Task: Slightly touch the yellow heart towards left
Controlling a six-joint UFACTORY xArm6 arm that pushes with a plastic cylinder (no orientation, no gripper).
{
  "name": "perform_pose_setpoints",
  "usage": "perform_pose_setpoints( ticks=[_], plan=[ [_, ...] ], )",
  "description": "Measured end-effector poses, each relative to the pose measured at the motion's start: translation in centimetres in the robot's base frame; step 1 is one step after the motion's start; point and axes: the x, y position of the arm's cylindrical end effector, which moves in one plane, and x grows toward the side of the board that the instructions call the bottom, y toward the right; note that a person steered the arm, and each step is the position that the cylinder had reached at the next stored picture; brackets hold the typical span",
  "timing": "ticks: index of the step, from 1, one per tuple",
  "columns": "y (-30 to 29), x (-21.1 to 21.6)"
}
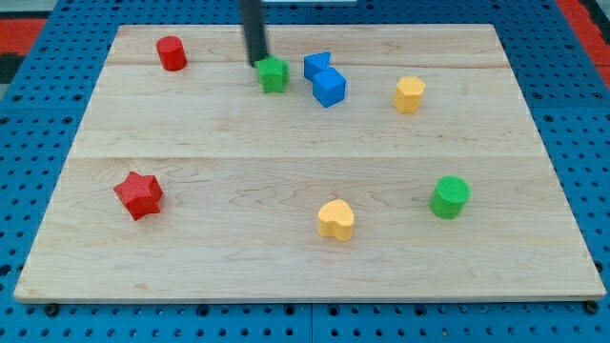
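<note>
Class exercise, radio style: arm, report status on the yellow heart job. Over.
My tip at the view's top, touching the green block. Yellow heart untouched, far off near the view's bottom. Green block blocks the straight path. Over.

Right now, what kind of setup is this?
Likely a lab tabletop pushing rig: a wooden board on blue pegboard, small coloured blocks such as the yellow heart, and my tip beside the green block.

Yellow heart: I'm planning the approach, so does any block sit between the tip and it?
Yes. My tip is beside the green block at the view's top; that block lies between it and the yellow heart.
</note>
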Motion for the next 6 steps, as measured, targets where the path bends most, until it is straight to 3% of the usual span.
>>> perform_pose_setpoints(
  ticks=[1,2,3,4,5,6],
  plan=[
    [1.6,3.9],
    [-5.3,5.4],
    [-5.6,13.2],
    [2.7,19.6],
    [5.4,23.5],
    [4.2,28.7]
  ],
)
